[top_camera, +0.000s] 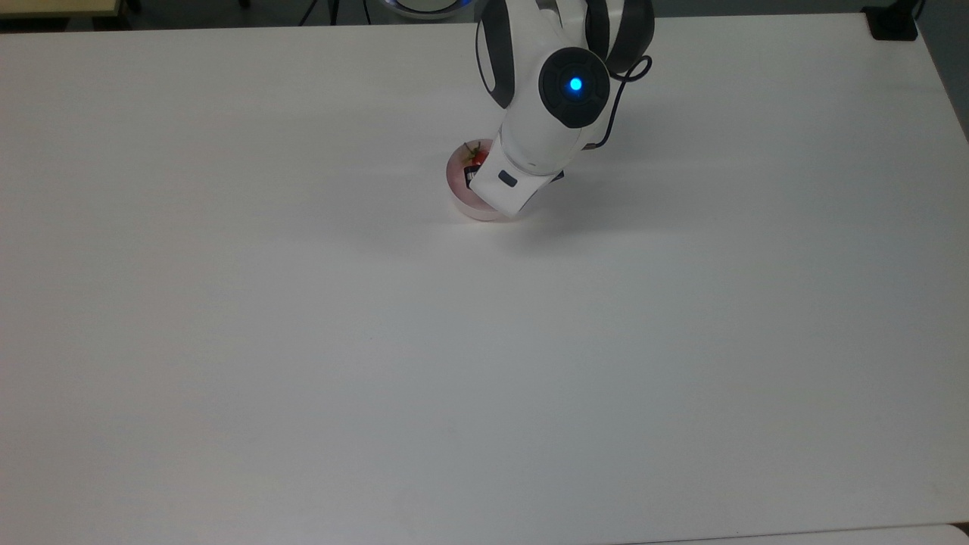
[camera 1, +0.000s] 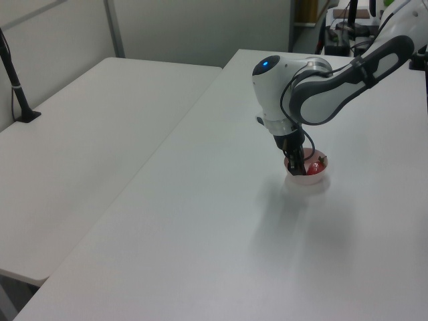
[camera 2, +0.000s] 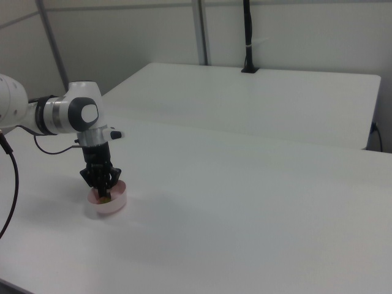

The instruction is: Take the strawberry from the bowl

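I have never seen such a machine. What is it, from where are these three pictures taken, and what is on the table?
It is a robot arm with a gripper at its tip. Three cameras film one moment: the top view looks down, the left view and right view look from two sides. On the white table stands a small pink bowl with a red strawberry inside. The gripper reaches into the bowl beside the strawberry. Whether it grips the fruit cannot be seen.
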